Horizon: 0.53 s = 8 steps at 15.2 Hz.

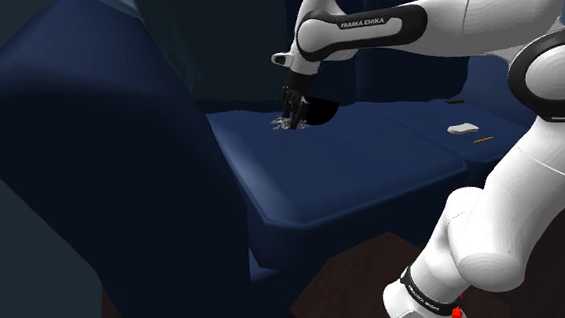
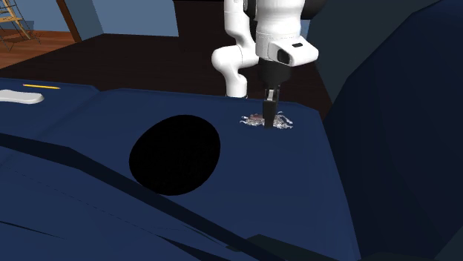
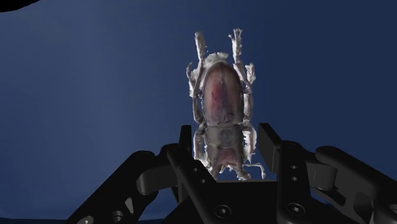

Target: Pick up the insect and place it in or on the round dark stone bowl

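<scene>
Gripper (image 3: 224, 139) narrow, fingers clasping beetle (image 3: 219, 102) across rear abdomen. Beetle flat on blue sofa seat (image 2: 312, 185). Hold taken on body rather than legs, likely for steadier lift. Black round bowl (image 2: 175, 154) near, so carry is short.

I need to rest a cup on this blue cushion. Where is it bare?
Bare: the wide cushion stretch between the black bowl and the white object, and the strip on the bowl's camera side in the second exterior view. Crowded: beside the bowl, where the gripper stands over the insect.
</scene>
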Available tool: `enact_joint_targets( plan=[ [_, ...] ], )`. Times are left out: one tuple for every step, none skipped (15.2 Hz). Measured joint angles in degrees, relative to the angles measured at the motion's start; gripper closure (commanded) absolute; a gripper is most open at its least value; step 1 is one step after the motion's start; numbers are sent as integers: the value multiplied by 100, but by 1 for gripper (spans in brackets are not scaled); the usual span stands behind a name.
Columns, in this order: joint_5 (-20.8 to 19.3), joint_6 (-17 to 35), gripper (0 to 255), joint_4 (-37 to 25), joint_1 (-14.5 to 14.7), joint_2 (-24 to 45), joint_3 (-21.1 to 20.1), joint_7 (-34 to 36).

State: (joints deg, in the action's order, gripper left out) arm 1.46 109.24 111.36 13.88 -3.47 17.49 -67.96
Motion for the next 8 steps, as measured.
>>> enact_joint_targets(
  plan=[
    [-1, -73, 255, -69, -2, -4, 3, -4],
    [-6, -161, 255, -146, -1, -16, 0, 4],
    [-8, -241, 255, -222, 0, -20, 0, 8],
    [-12, -301, 255, -270, 4, -33, -6, 21],
    [-10, -384, 255, -360, 1, -25, -3, 16],
    [-8, -471, 255, -458, -2, -13, 2, 8],
    [-12, -527, 255, -501, 2, -28, -4, 23],
    [-11, -607, 255, -584, 4, -24, -5, 27]
  ],
)
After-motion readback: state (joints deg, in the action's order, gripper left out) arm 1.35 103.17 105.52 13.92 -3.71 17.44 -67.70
